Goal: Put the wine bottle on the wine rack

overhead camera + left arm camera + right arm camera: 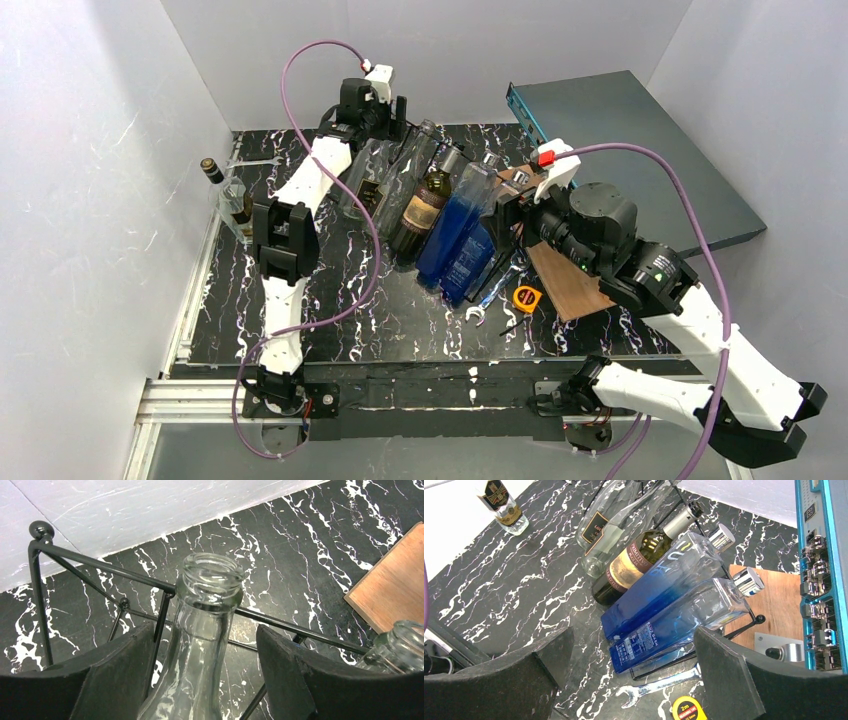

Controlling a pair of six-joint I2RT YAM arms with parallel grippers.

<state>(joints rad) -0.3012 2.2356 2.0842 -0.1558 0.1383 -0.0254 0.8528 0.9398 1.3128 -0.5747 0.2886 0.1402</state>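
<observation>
Left wrist view: the left claw (pixel 206 645) is spread wide, with its dark fingers (pixel 115 675) at 8 and 4 o'clock. The wine bottle (pixel 210 605), clear glass and uncapped, rises between them from 6 o'clock to the centre. A gap shows on each side of its neck, so neither finger touches the glass. The neck lies across the top bar of the wine rack (pixel 110 568), and the rack's ball-tipped corner is at 10 o'clock. The mouth of a second clear bottle (pixel 400 647) shows at 4 o'clock and a wooden board (pixel 392 587) at 3 o'clock, both over the black marbled table (pixel 300 545).

Right wrist view: the right claw (pixel 632 640) is also spread wide and holds nothing. Above it, two blue bottles (pixel 664 585) and a dark bottle with a tan label (pixel 634 567) lean side by side on the rack, necks towards 1 o'clock. The wine bottle is further along the row at 11 o'clock, well apart from this claw. A small bottle (pixel 504 502) stands alone at 10 o'clock. A wrench (pixel 659 682) and a tape measure (pixel 688 709) lie at 6 o'clock, and a teal box (pixel 821 570) fills 3 o'clock.

Top view: the left arm reaches to 12 o'clock, with its claw at the far, neck end of the wine bottle. That bottle is the leftmost in the leaning row. The right claw hangs at 3 o'clock, just beside the blue bottles.
</observation>
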